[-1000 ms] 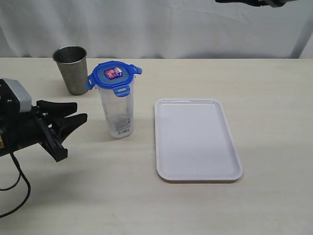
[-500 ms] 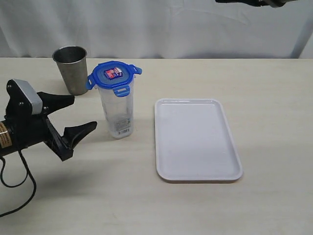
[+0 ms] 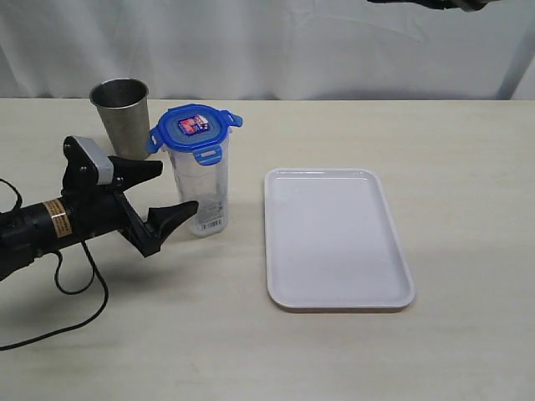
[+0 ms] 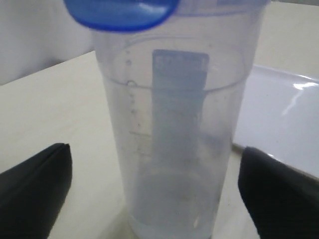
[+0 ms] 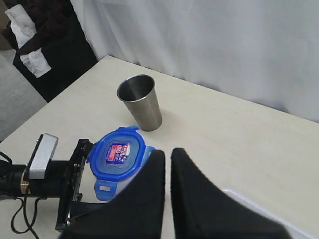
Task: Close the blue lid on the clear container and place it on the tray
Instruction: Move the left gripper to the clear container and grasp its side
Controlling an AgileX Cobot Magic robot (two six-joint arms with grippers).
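**Left pincer wide open around the container, right one shut overhead**

Our left gripper (image 3: 175, 187) lies low over the table (image 3: 468, 150), its jaws spread wide and holding nothing. The left wrist view shows what the exterior view leaves unclear: the container (image 3: 201, 188) stands between the two black fingers (image 4: 35, 191), with bare table on each side, so neither finger touches it. That view also shows a corner of the tray (image 3: 334, 238) beyond the container.

Our right gripper (image 5: 167, 152) is pressed shut and empty. It hangs high above the scene, and the exterior view catches only a dark sliver of that arm at its top edge. From up there we see the lid (image 3: 194, 128) sitting on the container, sticker upward, with side flaps jutting outward.

We count two grippers and one each of container, lid, tray and steel cup (image 3: 123, 117). The container stands upright on the table, just beside the tray's left rim and not on it. The cup stands behind the container, apart from it.

The table is pale wood grain, with a black cable (image 3: 75, 284) trailing from the left arm. A white curtain (image 3: 334, 42) hangs behind. The right wrist view shows a grey floor and dark clutter past the table's corner.
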